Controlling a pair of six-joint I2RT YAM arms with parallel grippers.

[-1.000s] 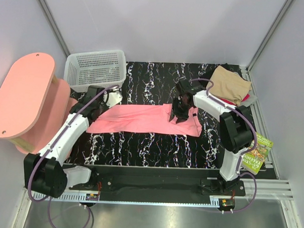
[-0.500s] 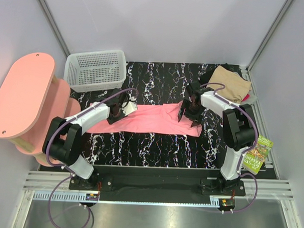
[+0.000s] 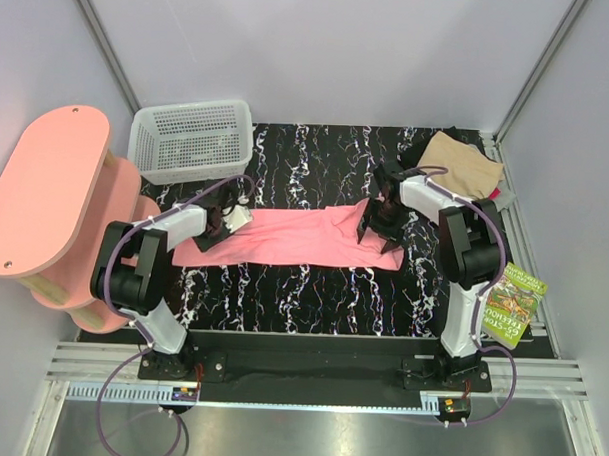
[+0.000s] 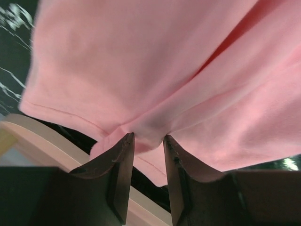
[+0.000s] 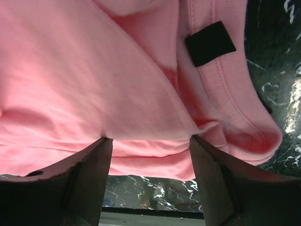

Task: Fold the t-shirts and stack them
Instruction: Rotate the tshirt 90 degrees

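The bright pink t-shirt lies as a long band across the middle of the black marbled table. My left gripper is at its left end; in the left wrist view the narrow jaws stand part open over the pink cloth. My right gripper is at the shirt's right end. In the right wrist view its jaws stand wide apart, tips on the pink cloth beside the collar and a black tag. A folded tan t-shirt tops a stack at the back right.
A white mesh basket stands at the back left. The pink oval-topped stool is off the table's left edge, close to the left arm. A green book lies on the right past the table. Grey walls enclose the cell.
My left arm came down onto the shirt's left end. My right gripper moved slightly right, towards the collar end. The shirt's top right edge bunched up.
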